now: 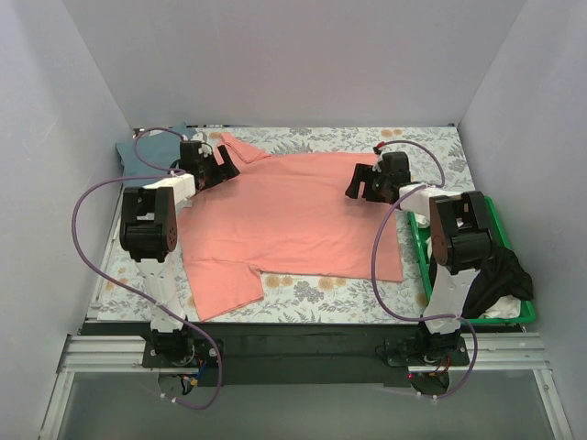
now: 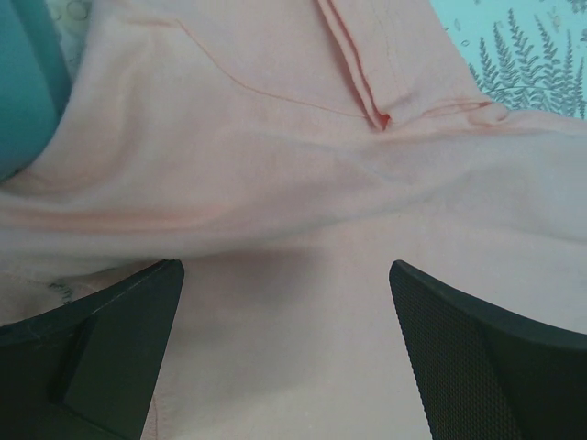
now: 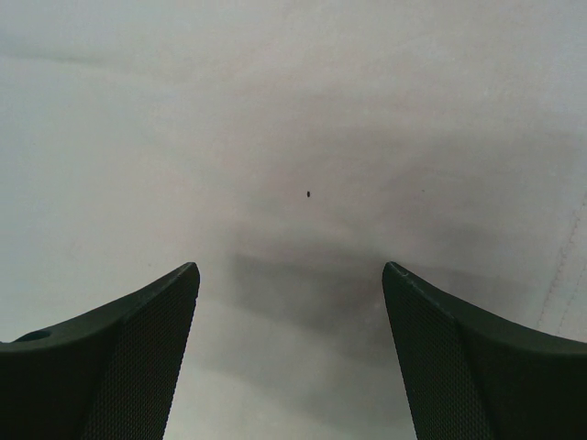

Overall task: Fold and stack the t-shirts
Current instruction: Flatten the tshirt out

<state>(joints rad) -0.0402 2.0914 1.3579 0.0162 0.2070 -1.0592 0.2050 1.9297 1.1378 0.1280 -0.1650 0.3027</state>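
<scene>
Holding both jaws spread, I have my left gripper [image 1: 227,170] over the coral-pink t-shirt [image 1: 293,225] near its far left sleeve, my right gripper [image 1: 359,189] over its right side. It lies spread on the floral cloth [image 1: 316,290].

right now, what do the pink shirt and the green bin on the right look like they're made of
The pink t-shirt looks like soft knit cloth, probably cotton, matte: it drapes in folds and shows stitched seams in the left wrist view. The green bin looks like rigid plastic: straight thin rim, even colour; its finish is unclear.
</scene>
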